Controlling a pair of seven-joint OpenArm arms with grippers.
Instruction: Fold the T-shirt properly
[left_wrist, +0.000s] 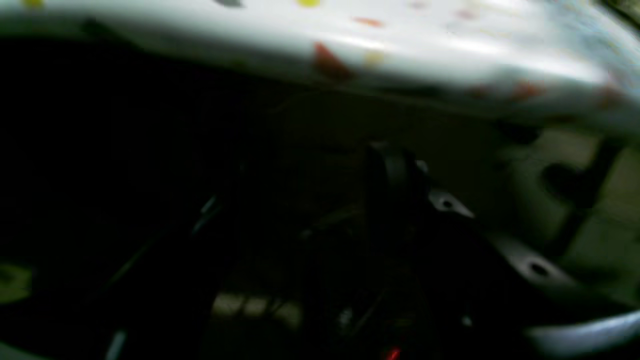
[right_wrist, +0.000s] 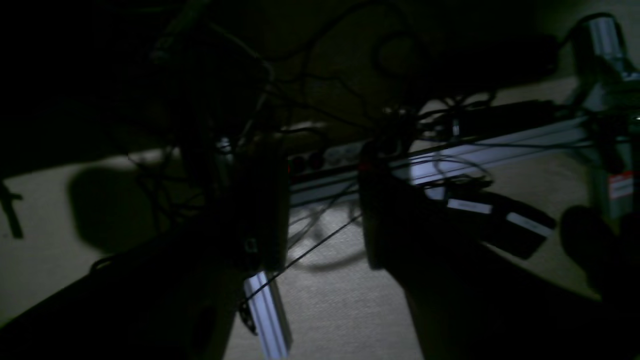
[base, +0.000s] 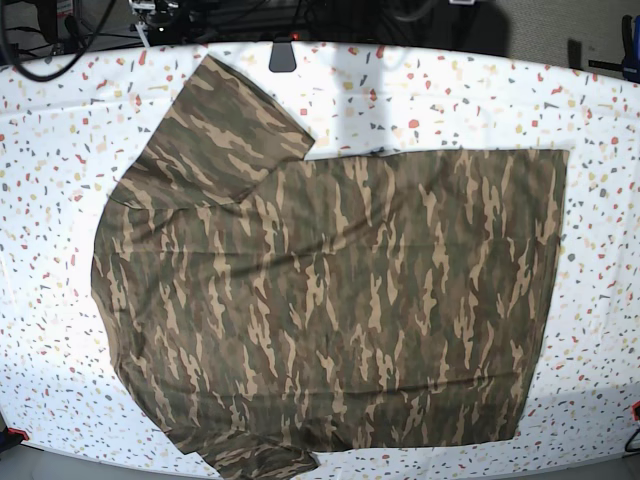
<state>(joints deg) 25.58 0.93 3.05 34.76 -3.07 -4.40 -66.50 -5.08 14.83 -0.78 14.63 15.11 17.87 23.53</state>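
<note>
Shirt: the large short-sleeved T-shirt (base: 340, 300) in brown, tan and olive-green camouflage cloth lies spread flat on the white tabletop with red, yellow and grey flecks (base: 60, 130), covering most of it.
Shirt lie: its hem runs along the right side of the base view, its shoulder end is at that view's left; one sleeve spreads toward the tabletop's far edge, the other reaches the near edge and is cut off by the frame.
Shirt surface: mostly smooth, with shallow creases near the sleeve seam; collar and label cannot be made out.
Tabletop: bare flecked margins show around the T-shirt on the far, left and right sides.
Arms over the tabletop: neither arm shows in the base view.
Left claw: the left wrist view is dark and blurred; a dark mass with pale metal brackets sits below the tabletop's flecked edge (left_wrist: 350, 40), and I cannot tell whether the jaws stand wide or narrow.
Right claw: the right gripper (right_wrist: 322, 200) shows two dark fingers (right_wrist: 265, 205) standing apart with a clear gap between them, nothing held.
Below the tabletop: the right wrist view shows tangled black cables (right_wrist: 310, 100), pale aluminium frame rails (right_wrist: 500, 145) and beige floor (right_wrist: 340, 305).
</note>
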